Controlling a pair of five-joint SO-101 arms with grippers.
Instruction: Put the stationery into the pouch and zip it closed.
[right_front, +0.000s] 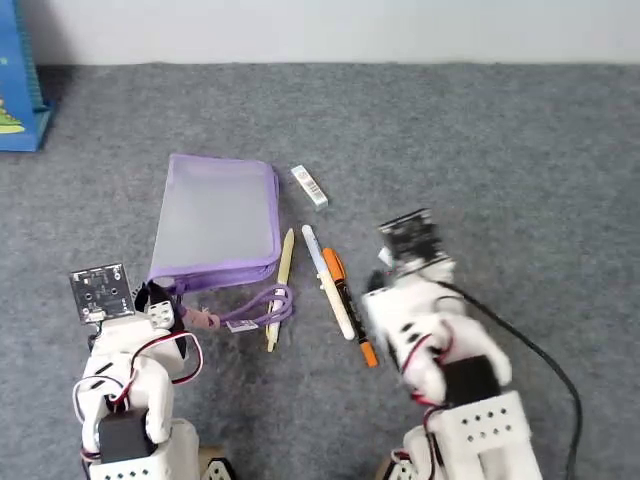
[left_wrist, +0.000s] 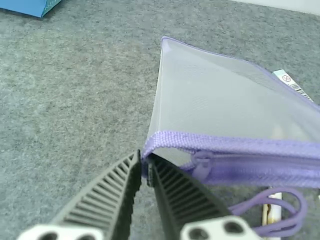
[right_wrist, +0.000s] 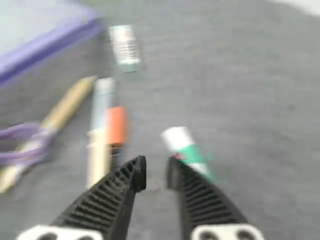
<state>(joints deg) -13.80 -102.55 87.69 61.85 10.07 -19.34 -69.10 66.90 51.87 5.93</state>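
Note:
The purple mesh pouch (right_front: 218, 222) lies left of centre, its zipper edge (left_wrist: 240, 150) held up toward the arms and a purple loop cord (right_front: 268, 305) trailing from it. My left gripper (left_wrist: 144, 166) is shut on the pouch's near corner, next to the zipper pull (left_wrist: 200, 165). To the pouch's right lie a wooden pencil (right_front: 281, 285), a white pen (right_front: 328, 280), an orange marker (right_front: 348, 305) and a small eraser (right_front: 309, 186). My right gripper (right_wrist: 156, 174) hovers just right of the marker, narrowly open and holding nothing. A green-and-white stick (right_wrist: 186, 150) lies by one fingertip.
A blue box (right_front: 16, 92) stands at the far left edge of the grey carpeted table (right_front: 500, 150). The back wall runs along the far edge. Both arm bases sit at the near edge.

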